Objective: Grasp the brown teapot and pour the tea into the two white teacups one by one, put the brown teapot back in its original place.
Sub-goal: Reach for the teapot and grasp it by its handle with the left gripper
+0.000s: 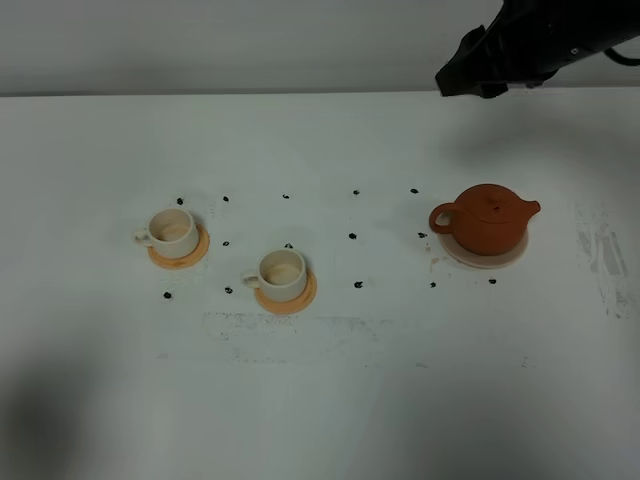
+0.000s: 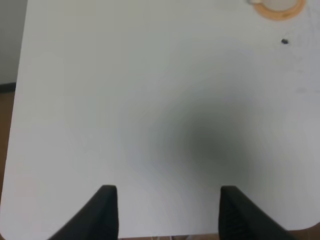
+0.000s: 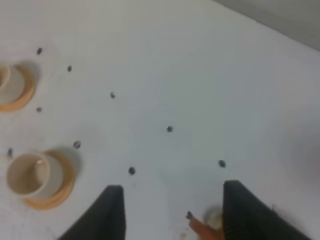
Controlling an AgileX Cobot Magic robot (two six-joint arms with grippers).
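Observation:
The brown teapot (image 1: 487, 219) stands upright on its pale beige-pink coaster (image 1: 497, 257) at the right of the table, handle to the left, spout to the right. Two white teacups stand on orange coasters: one at the left (image 1: 171, 231), one nearer the middle (image 1: 281, 273). My right gripper (image 1: 470, 72) hangs high above the table behind the teapot. In the right wrist view it is open and empty (image 3: 170, 212), with a sliver of the teapot's handle (image 3: 204, 229) and the middle cup (image 3: 31, 174) below. My left gripper (image 2: 164, 212) is open and empty over bare table.
Small black dots (image 1: 353, 237) mark the white table (image 1: 330, 400) around the cups and teapot. Scuffed patches show in front of the cups and at the right edge. The left wrist view shows the table's corner and an orange coaster's (image 2: 278, 10) edge.

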